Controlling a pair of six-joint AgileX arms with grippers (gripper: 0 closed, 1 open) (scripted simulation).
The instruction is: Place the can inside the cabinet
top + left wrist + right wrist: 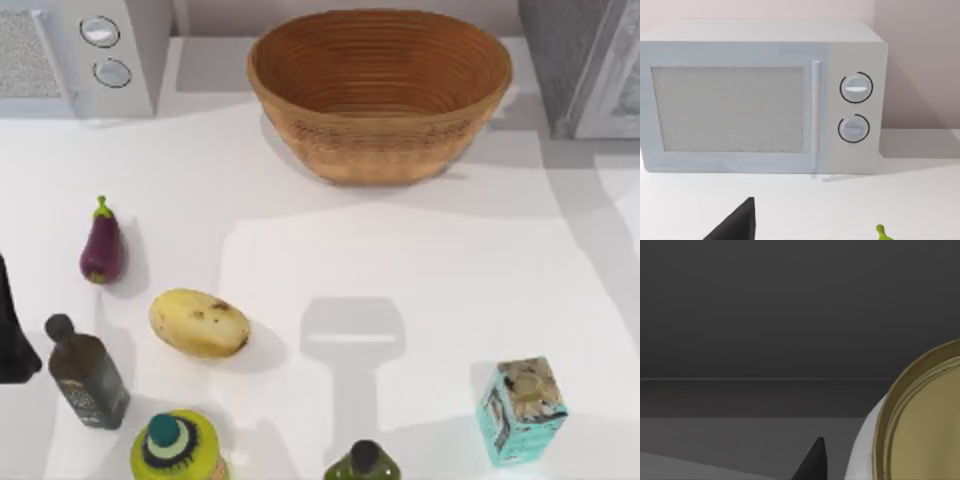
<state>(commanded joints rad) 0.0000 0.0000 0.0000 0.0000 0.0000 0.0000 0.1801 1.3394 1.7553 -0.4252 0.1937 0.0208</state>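
The can [920,425] looms close in the right wrist view, its dull gold top and a strip of white label showing against the dark grey inside of the cabinet [765,315]. One black fingertip [814,462] of my right gripper stands right beside the can's side, and the grip looks shut on it. Seen from above, the cabinet [560,60] is the grey unit at the back right with a pale door panel. My left gripper [8,335] rests at the table's left edge, open, with one fingertip [740,225] facing the microwave.
A white microwave [80,50] stands back left and a wicker basket [380,90] back centre. An eggplant [102,250], a potato [198,322], a dark bottle [88,375], a teal carton [522,410] and two more bottles lie along the front.
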